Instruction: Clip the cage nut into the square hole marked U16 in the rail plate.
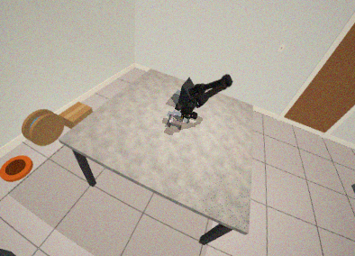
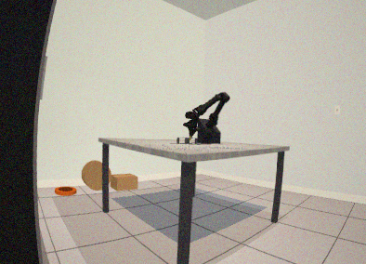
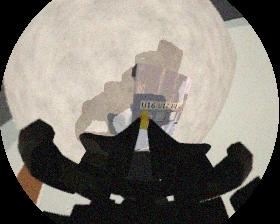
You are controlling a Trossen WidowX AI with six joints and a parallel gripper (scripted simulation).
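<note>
Gripping a small yellow cage nut (image 3: 144,120) (image 2: 190,138) between its close-set fingertips, the end effector (image 3: 144,118) (image 2: 190,137) (image 1: 181,119) points down at the rail plate (image 3: 150,82) (image 1: 175,120) (image 2: 182,140). In the wrist view the nut overlaps the front of the plate just below the printed label strip (image 3: 159,106), whose left end reads U16. Whether the nut's wings are in the square hole or only above it, I cannot tell; the fingers hide that spot. The plate assembly is low on the grey mottled worktop (image 1: 135,151) (image 2: 195,151) (image 3: 60,60), near the arm's dark base (image 2: 210,133). The black arm (image 1: 216,87) (image 2: 213,102) rises from there, bends at a high elbow and slopes down to the wrist. Soft shadows spread over the worktop around the plate. On the tiled floor, well apart from the work, are a round tan object (image 1: 42,127) (image 2: 95,175), a wooden block (image 1: 77,114) (image 2: 124,182) beside it and an orange ring (image 1: 28,172) (image 2: 65,193).
</note>
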